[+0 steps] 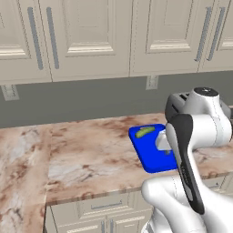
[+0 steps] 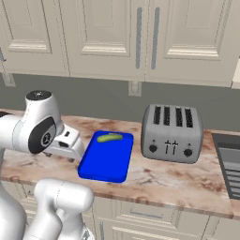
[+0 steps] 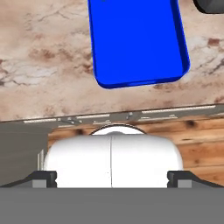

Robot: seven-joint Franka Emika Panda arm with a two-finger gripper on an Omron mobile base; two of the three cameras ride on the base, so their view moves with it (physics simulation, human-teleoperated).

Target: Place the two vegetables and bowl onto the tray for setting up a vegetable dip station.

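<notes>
The claw (image 3: 111, 178) stands spread wide with nothing between its tips, which show as two small dark stubs far apart at the bottom of the hand view. It hangs above the front edge of the table (image 2: 187, 180), looking down across that edge.

Just ahead of the claw lies the tray (image 3: 135, 43), flat and bright blue with rounded corners and a low rim, its near short side close to the table's front edge. In the right base view the tray (image 2: 105, 161) sits just beside the hand, on the side toward the toaster. In the left base view the arm covers part of the tray (image 1: 145, 154).

A small green vegetable (image 2: 109, 138) lies on the tray at its far end, well beyond the claw and toward the wall; it also shows in the left base view (image 1: 144, 132).

The grey four-slot toaster (image 2: 172, 132) stands on the table past the tray, close beside it but apart from it. Pale cabinet doors (image 2: 108, 33) hang on the wall beyond all of this.
</notes>
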